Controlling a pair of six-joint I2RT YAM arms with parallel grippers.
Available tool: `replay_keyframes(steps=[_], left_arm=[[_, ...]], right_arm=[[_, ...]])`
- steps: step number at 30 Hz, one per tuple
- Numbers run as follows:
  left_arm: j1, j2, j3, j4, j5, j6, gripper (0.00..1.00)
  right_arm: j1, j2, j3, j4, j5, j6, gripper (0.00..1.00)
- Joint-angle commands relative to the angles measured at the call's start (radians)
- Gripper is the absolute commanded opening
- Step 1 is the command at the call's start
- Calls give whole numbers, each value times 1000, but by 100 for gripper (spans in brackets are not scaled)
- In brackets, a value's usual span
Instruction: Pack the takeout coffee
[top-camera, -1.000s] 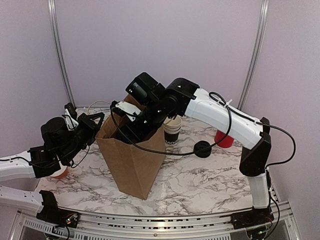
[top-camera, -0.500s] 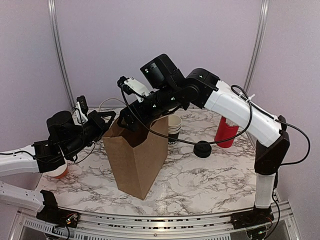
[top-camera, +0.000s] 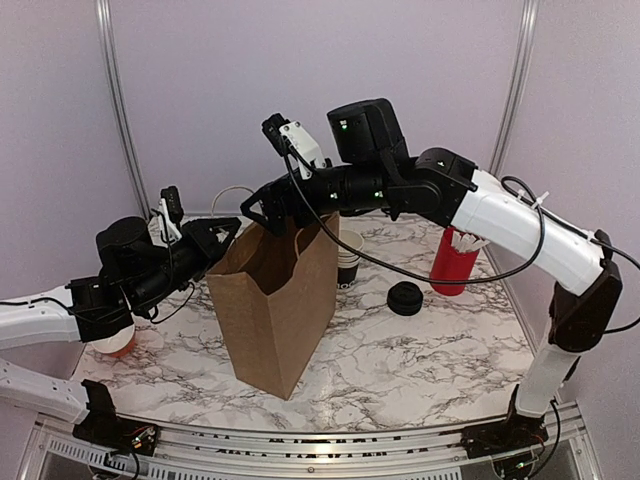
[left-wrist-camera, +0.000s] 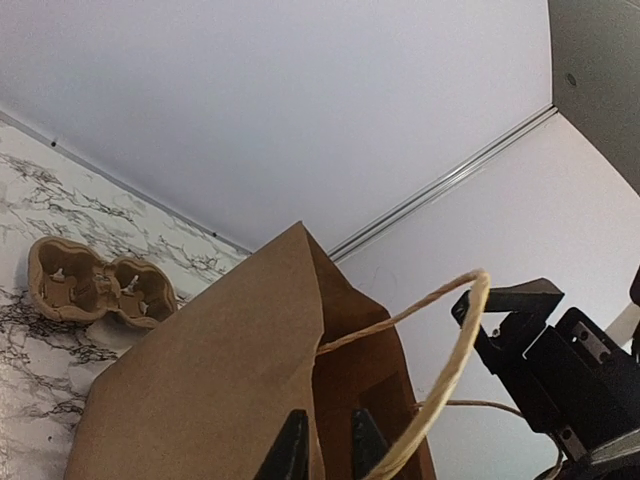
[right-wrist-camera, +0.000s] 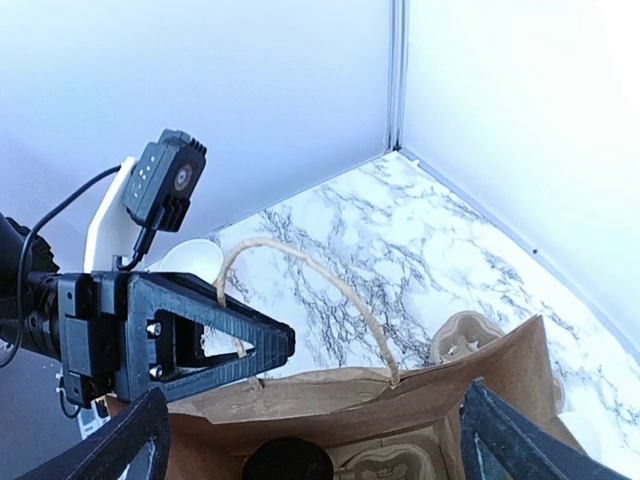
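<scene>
Brown paper is what matters here: the bag (top-camera: 272, 310) stands upright on the bench (top-camera: 420, 370), mouth up, and the coffee (right-wrist-camera: 288, 462) is down inside it. All my right wrist shows of it is a dark round top beside a pulp carrier (right-wrist-camera: 385, 466) (I take that top for its lid). So it lies straight below my right pincer (top-camera: 262, 214), its long axis upright, and the right arm is by far the nearer; my left comes at the bag from the side. The right pincer hangs over the mouth with its jaws spread wide and nothing in them. My left pincer (left-wrist-camera: 327, 448) straddles the bag's left rim, a finger on each side of the paper with little gap; whether it pinches or has let go I cannot tell. A second ago the right arm was sunk deep in the bag; now it is lifted clear above the mouth. I judge the coffee packed, with only the rim left to release
</scene>
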Motion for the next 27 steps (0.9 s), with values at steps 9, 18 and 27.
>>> replay_keyframes(steps=[9,18,27], left_arm=[[-4,-80,40,-24,-20,125,60],[-4,-136,100,-91,69,276,96],[-4,-195,114,-162,-67,392,99]], right_arm=[[-23,-141,-41,216,144,-44,98],[-62,-205,-130,192,248,-36,98],[-123,-302,-296,175,312,9,98]])
